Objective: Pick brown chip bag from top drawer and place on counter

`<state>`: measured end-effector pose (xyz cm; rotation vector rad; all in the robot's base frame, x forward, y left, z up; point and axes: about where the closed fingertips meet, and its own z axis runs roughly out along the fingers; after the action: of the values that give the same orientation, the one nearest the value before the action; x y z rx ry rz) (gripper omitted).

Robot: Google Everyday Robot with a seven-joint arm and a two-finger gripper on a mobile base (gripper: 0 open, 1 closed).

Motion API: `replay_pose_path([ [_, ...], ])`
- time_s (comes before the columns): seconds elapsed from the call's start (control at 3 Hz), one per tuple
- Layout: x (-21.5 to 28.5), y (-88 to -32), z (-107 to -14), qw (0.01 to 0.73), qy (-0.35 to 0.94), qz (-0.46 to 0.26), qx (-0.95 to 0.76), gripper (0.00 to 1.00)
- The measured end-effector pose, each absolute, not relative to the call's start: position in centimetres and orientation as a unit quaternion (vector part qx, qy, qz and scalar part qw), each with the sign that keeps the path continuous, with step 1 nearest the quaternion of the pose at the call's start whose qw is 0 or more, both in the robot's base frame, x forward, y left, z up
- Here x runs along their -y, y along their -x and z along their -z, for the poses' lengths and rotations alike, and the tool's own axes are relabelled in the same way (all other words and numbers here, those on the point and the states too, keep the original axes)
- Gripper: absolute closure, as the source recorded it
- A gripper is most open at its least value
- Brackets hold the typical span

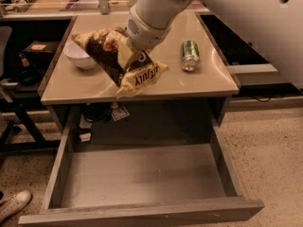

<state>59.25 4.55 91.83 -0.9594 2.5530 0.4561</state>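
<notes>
Carrying the brown chip bag (108, 56) over to the worktop (201, 85) is the step we judge to be in hand: in the camera view the top drawer (142, 176) stands pulled fully out below, its flat grey bottom bare, and the bag is out of it. The gripper (126, 52) sits at the end of the big white arm (156, 11), low over the front left part of the worktop. Its fingers are closed on the middle of the bag, though the crinkled foil hides most of them. The bag hangs tilted, one tan-yellow end up beside the white bowl (79, 55), the other drooping towards the worktop's front edge; we cannot tell whether that lower end touches the surface. The bag is dark brown in the middle, with dark lettering that reads upside down on the lower end and a chip picture near the top. It is creased where it is pinched and looks light and floppy. A green can (190, 56) lies on its side to the right, well apart from the bag. We think the next move calls for lowering the bag onto bare worktop between bowl and can, far enough back that the drooping end does not overhang the edge, then opening the fingers and lifting clear. The bowl just beside the upper end is what we would watch, since a sideways nudge could shift it.
</notes>
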Motion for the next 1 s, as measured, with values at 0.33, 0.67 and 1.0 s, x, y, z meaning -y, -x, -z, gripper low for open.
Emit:
replay_pose_path([
  [0.33, -4.5, -61.4, -91.9, 0.190, 0.335, -0.158, -0.909, 1.00],
  [0.67, -4.2, -63.4, -91.7, 0.189, 0.326, -0.153, -0.913, 1.00],
  [1.0, -4.2, -65.0, -90.9, 0.179, 0.323, -0.148, -0.918, 1.00],
])
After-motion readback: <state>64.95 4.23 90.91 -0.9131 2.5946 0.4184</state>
